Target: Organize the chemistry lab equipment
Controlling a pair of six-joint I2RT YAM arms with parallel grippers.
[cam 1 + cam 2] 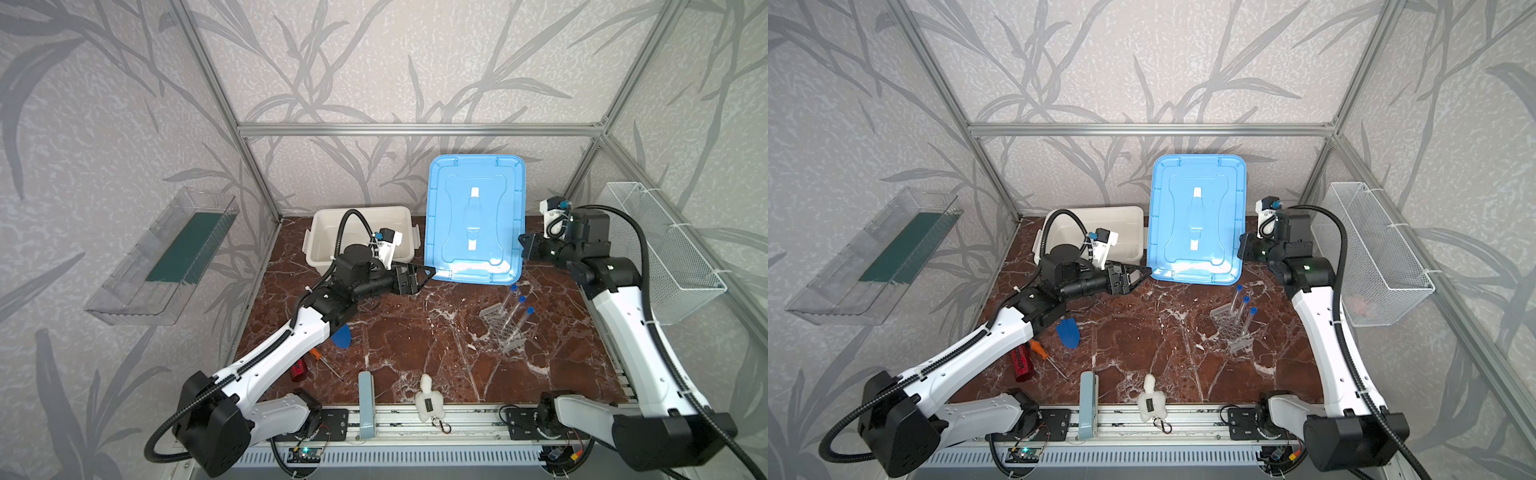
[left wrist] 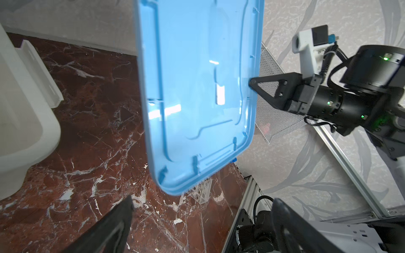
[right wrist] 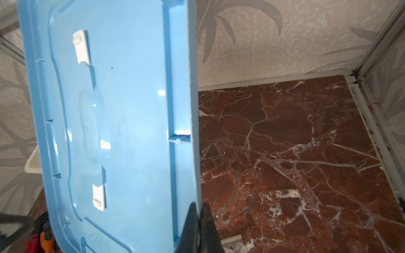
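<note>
Three blue-capped tubes (image 1: 517, 309) sit in the clear rack (image 1: 500, 328) on the table, on the near side of both sets of fingers and well apart from them; not yet stowed. Further in: left gripper (image 1: 424, 276), forearm high and level, jaws wide and empty, tips just beside the lower corner of the blue lid (image 1: 476, 220). The right gripper (image 3: 198, 206) comes in sideways, pinched tight on the lid's side edge, lid up on edge. Beyond the left fingers, the white bin (image 1: 361, 210) stands uncovered. Judgement: early, with the opening done and the packing left.
</note>
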